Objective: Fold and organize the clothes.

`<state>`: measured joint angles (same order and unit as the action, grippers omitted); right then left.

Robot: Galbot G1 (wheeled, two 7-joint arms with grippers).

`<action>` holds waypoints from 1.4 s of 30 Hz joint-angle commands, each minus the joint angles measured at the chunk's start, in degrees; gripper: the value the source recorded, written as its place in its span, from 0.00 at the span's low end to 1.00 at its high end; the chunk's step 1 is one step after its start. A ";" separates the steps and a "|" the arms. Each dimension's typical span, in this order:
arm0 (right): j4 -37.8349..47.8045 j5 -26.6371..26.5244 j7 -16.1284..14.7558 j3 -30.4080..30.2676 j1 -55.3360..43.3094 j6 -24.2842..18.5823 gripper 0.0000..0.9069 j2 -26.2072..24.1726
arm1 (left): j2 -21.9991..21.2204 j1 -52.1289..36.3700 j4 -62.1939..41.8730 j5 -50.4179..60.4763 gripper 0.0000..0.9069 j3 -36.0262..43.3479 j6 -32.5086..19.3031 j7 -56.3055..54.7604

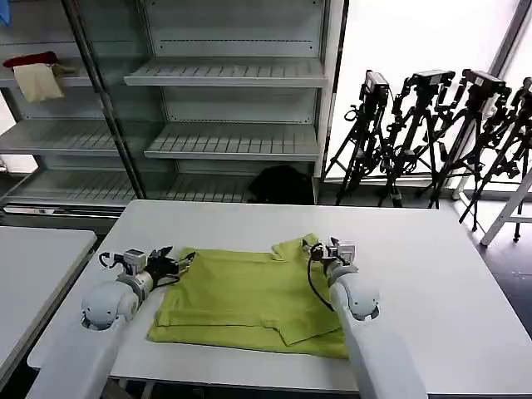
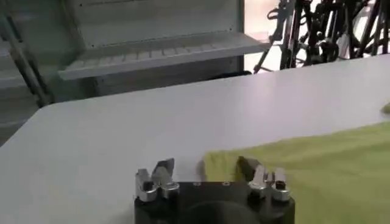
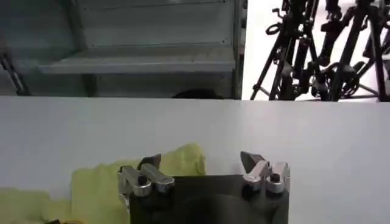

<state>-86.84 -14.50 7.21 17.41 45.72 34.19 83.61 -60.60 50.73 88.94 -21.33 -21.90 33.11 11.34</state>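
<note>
Right now the shirt [image 1: 249, 299] lies partly folded on the white table [image 1: 432, 274], near its front edge. My left claw [image 1: 184, 262] sits at the shirt's left far corner, fingers spread, holding nothing. My right claw [image 1: 320, 248] hovers over the bunched sleeve at the far right edge, likewise spread and empty.

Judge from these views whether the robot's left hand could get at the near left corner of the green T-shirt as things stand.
Probably yes. The left hand is open at the lime-green T-shirt's left edge, low over the white table, with nothing between it and that corner. The right hand, also open, is at the far sleeve, out of its path.
</note>
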 commanded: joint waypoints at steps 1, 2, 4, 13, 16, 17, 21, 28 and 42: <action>1.78 0.63 -0.31 -0.08 -0.32 0.01 0.21 0.08 | -0.45 0.20 -0.94 0.79 0.29 0.06 0.09 0.93; 1.79 0.67 -0.42 -0.12 -0.30 0.01 0.12 0.02 | -0.49 0.29 -0.92 0.78 0.26 0.04 0.09 1.00; 1.84 0.63 -0.45 -0.09 -0.19 0.03 0.00 0.03 | -0.69 0.50 -0.84 0.61 0.17 -0.04 0.10 1.12; 1.03 0.99 -1.21 -0.05 0.35 0.05 0.00 0.08 | -0.66 0.93 -0.26 0.49 0.01 -0.30 0.09 1.60; -0.76 0.53 -1.19 -0.03 0.60 -0.02 0.00 -0.01 | -0.41 1.02 0.17 0.05 0.01 -0.32 0.11 1.84; -1.61 0.08 -1.03 -0.02 0.70 -0.02 0.00 0.00 | -0.42 1.00 0.19 -0.05 0.01 -0.33 0.11 1.85; -4.64 -1.23 -0.20 -0.19 1.24 -0.09 0.00 -0.25 | -0.80 0.77 0.77 -1.63 0.00 -0.77 0.08 0.57; -12.07 -5.33 1.85 -0.93 3.05 -0.06 0.00 -2.33 | -0.59 0.80 5.66 -7.74 0.00 -3.46 0.00 -2.00; -26.16 -4.89 0.86 1.40 18.11 -0.08 0.00 -5.99 | 2.19 11.65 14.45 -13.46 0.00 -7.90 -0.12 -0.21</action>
<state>-104.31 -18.79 7.98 18.35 56.02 34.21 78.98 -59.17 55.44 97.17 -30.64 -27.30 33.14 10.71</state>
